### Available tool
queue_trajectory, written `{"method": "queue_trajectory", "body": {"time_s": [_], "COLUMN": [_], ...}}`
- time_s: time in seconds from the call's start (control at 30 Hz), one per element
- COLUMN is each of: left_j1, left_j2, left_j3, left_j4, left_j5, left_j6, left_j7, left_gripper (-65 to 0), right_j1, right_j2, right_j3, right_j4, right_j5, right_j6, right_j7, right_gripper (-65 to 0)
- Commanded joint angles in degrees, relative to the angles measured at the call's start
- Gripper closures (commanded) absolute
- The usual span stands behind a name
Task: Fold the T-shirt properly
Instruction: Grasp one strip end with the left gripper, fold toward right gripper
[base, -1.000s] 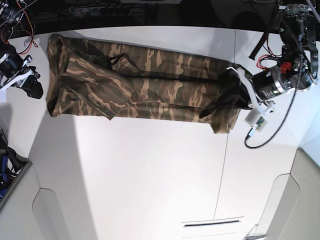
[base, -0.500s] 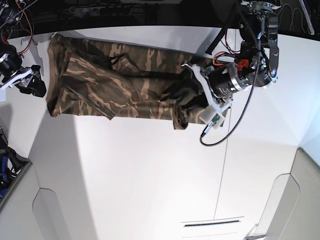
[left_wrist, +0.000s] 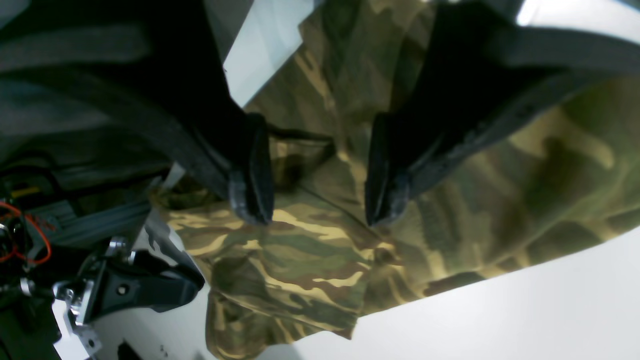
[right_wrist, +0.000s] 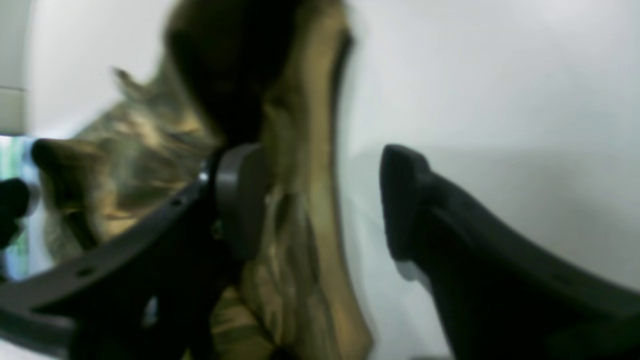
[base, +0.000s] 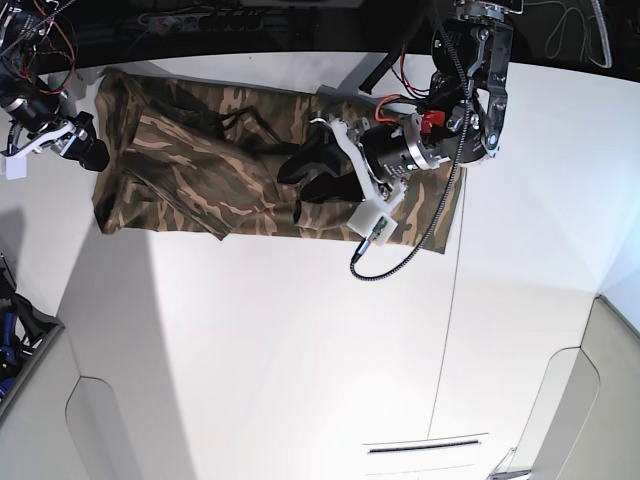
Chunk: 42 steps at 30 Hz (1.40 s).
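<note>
The camouflage T-shirt (base: 200, 170) lies stretched along the far side of the white table (base: 300, 350). My left gripper (base: 300, 185) hovers over the shirt's middle. In the left wrist view (left_wrist: 315, 205) its fingers stand apart, with rumpled, folded-over shirt cloth (left_wrist: 310, 260) under and between them. My right gripper (base: 85, 150) is at the shirt's left end. In the blurred right wrist view it (right_wrist: 320, 205) is open: one finger (right_wrist: 240, 200) lies against the shirt's edge (right_wrist: 295, 150) and the other (right_wrist: 400, 200) is over bare table.
Cables and dark equipment (base: 200, 20) line the table's back edge. A seam (base: 445, 350) runs down the table and a narrow slot (base: 420, 447) lies near the front. Grey panels stand at the front left (base: 90, 420) and front right (base: 590, 400).
My left gripper moved left from the shirt's right end to its middle, pulling cloth over with it. My right gripper sank slightly and came to the shirt's left edge.
</note>
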Motion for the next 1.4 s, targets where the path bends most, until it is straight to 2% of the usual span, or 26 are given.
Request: {"method": "queue_trajectory", "body": {"time_s": [0.0, 0.13, 0.2, 0.4, 0.6, 0.83, 0.9, 1.03, 1.07, 1.2, 1.37], "left_j1": [-0.4, -0.4, -0.4, -0.4, -0.4, -0.4, -0.4, -0.4, -0.4, -0.7, -0.9], "left_j2": [0.0, 0.0, 0.0, 0.0, 0.0, 0.0, 0.0, 0.0, 0.0, 0.0, 0.0], "left_j3": [0.0, 0.0, 0.0, 0.0, 0.0, 0.0, 0.0, -0.1, -0.2, -2.1, -8.0], "left_j4": [1.0, 1.0, 1.0, 1.0, 1.0, 1.0, 1.0, 1.0, 1.0, 1.0, 1.0], "left_j5": [-1.2, -1.2, -1.2, -1.2, -1.2, -1.2, -1.2, -1.2, -1.6, -6.9, -10.3], "left_j6": [-0.3, -0.4, -0.3, -0.4, -0.3, -0.3, -0.3, -0.3, -0.3, -0.5, -2.4], "left_j7": [-1.3, -1.4, -1.2, -0.7, -0.7, -0.6, -0.5, -0.5, -0.4, 1.7, 3.5], "left_gripper": [-33.1, -33.1, -33.1, -33.1, -33.1, -33.1, -33.1, -33.1, -33.1, -33.1, -33.1], "right_j1": [0.3, 0.3, 0.3, 0.3, 0.5, 0.5, 0.5, 0.5, 0.5, 0.9, 3.1], "right_j2": [0.9, 0.9, 0.9, 0.7, 0.7, 0.7, 0.7, 0.7, 0.8, 0.9, 1.3], "right_j3": [-0.3, -1.2, -1.4, -2.7, -7.3, -13.1, -14.6, -15.9, -15.9, -14.8, -9.1], "right_j4": [0.0, -1.0, -1.0, -1.0, -1.0, -1.0, -1.0, -1.0, -1.0, -1.0, -0.9], "right_j5": [1.4, 7.6, 8.7, 8.7, 7.8, 3.5, 1.6, 0.7, 0.7, 0.7, -0.2], "right_j6": [0.3, 0.7, 1.1, 1.1, 1.1, 1.0, 0.4, 0.4, 0.4, 0.4, 0.4], "right_j7": [-0.9, -4.0, -4.7, -4.8, -3.9, 1.0, 2.4, 3.3, 3.7, 4.4, 3.5], "right_gripper": [-36.1, -36.1, -36.1, -36.1, -36.1, -35.2, -28.0, -2.4, 0.0, 0.0, 0.0]}}
